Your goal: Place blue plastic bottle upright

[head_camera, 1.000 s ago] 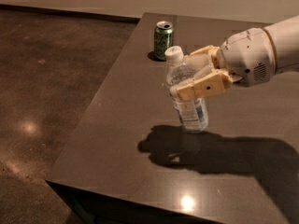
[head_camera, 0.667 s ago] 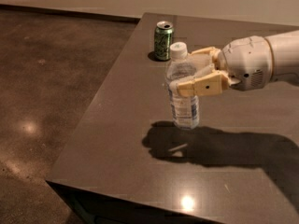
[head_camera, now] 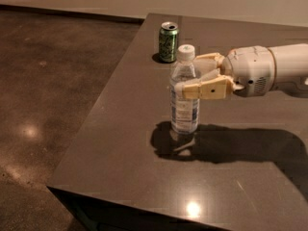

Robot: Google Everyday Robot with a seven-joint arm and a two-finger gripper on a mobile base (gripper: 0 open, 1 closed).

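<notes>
The blue plastic bottle [head_camera: 184, 105] is clear, with a pale label and a white cap. It stands upright near the middle of the dark table [head_camera: 120, 143], its base at or just above the surface. My gripper [head_camera: 191, 76] reaches in from the right and is shut on the bottle's upper body. One cream finger [head_camera: 192, 89] crosses the bottle's front, and the other finger [head_camera: 208, 59] is behind it.
A green soda can [head_camera: 168, 42] stands upright behind the bottle near the table's far left edge. The table's left and front edges drop to a brown polished floor [head_camera: 43, 105]. My white arm [head_camera: 269, 69] spans the right side above the table.
The gripper has carried the bottle down and slightly toward the can. The bottle has gone from a slight tilt to upright, and its base has come down to the table.
</notes>
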